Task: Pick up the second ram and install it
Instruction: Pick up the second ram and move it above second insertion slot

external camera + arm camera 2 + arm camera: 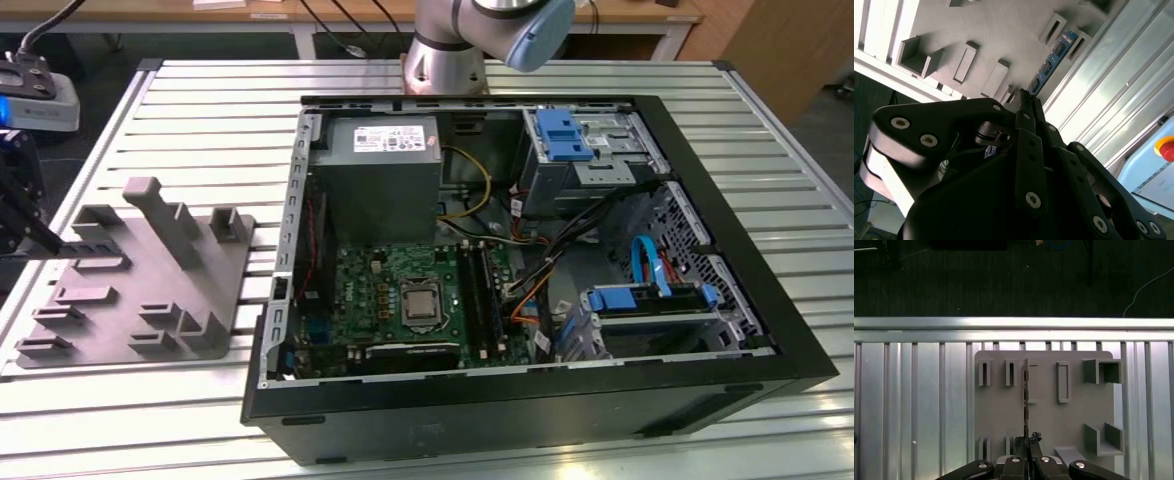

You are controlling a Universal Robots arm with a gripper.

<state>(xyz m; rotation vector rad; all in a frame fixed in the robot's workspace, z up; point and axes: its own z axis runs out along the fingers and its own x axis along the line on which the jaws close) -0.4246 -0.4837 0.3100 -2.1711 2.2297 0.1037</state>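
Observation:
The second ram [1054, 57] is a slim stick with dark chips on a blue-looking board, and my gripper [1026, 95] is shut on one end of it. In the first wrist view the ram [1025, 400] shows edge-on as a thin dark line running out from the gripper [1027, 440] across the grey fixture plate [1044, 420]. Whether the stick still touches the plate's slots I cannot tell. In the exterior view the gripper [30, 225] hangs over the grey fixture plate [134, 290] at its edge on the exterior view's left, well away from the green motherboard [387, 290].
An open black PC case [534, 400] lies on the slatted metal table [160, 420], with the CPU socket [420, 302], long memory slots [474, 290], power supply [380, 165], blue drive bays [574, 135] and loose cables [534, 270] inside. The arm's base [447, 55] stands behind the case.

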